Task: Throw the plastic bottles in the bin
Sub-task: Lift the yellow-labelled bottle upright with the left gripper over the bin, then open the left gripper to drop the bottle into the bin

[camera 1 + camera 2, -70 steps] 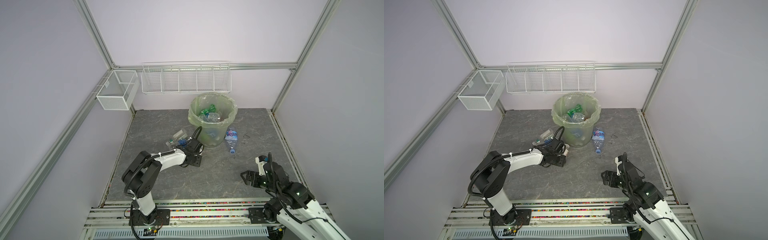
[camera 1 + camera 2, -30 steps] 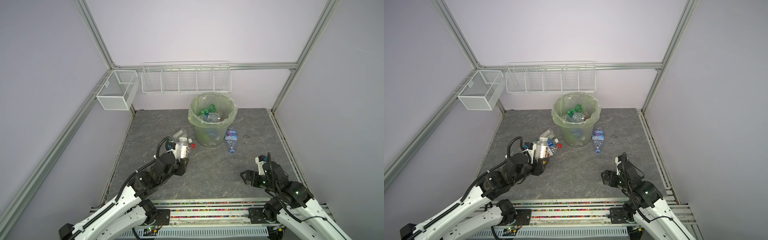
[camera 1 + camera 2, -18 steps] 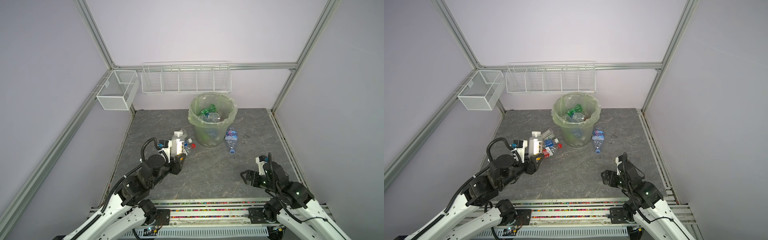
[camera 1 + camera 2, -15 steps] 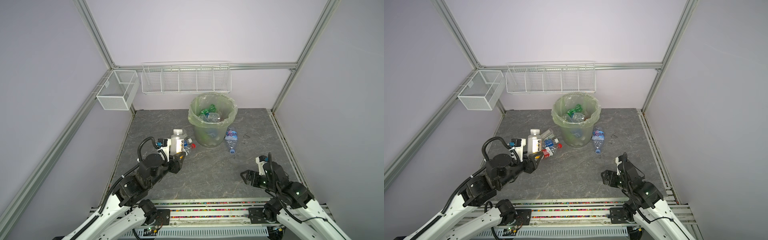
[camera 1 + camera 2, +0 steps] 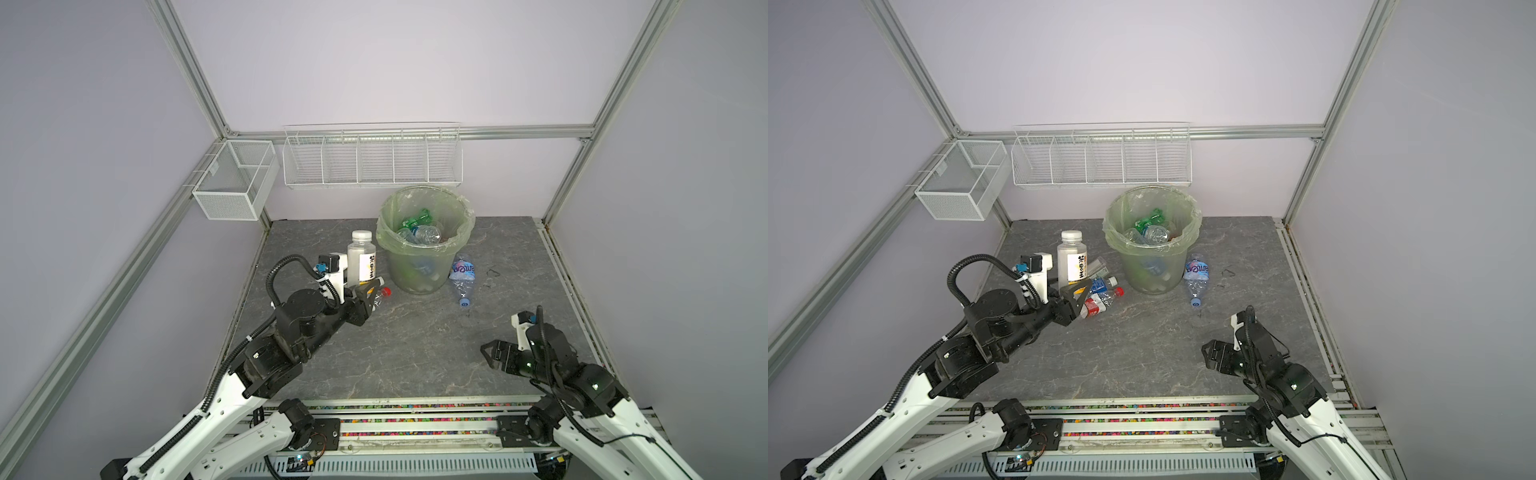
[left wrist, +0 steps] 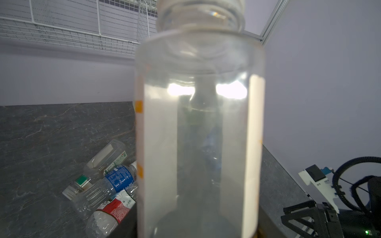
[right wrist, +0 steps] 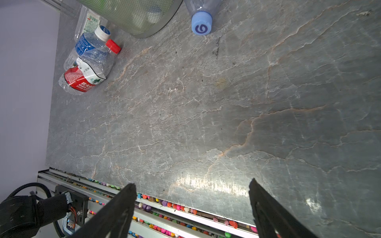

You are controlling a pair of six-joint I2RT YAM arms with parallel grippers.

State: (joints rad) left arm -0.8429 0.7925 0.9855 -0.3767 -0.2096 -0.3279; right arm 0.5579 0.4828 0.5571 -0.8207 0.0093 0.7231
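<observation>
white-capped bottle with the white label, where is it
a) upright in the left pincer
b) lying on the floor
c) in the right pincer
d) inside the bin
a: the white-capped bottle stands upright, gripped at its base by the left pincer, beside the bin.

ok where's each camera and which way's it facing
Both top views: high at the front, looking down at the table; both arms show.
Left wrist: faces the white-capped bottle in the left gripper; right arm at the edge.
Right wrist: looks down at the table past the open right gripper.
Shared: both wrist views show the red-label bottle.
</observation>
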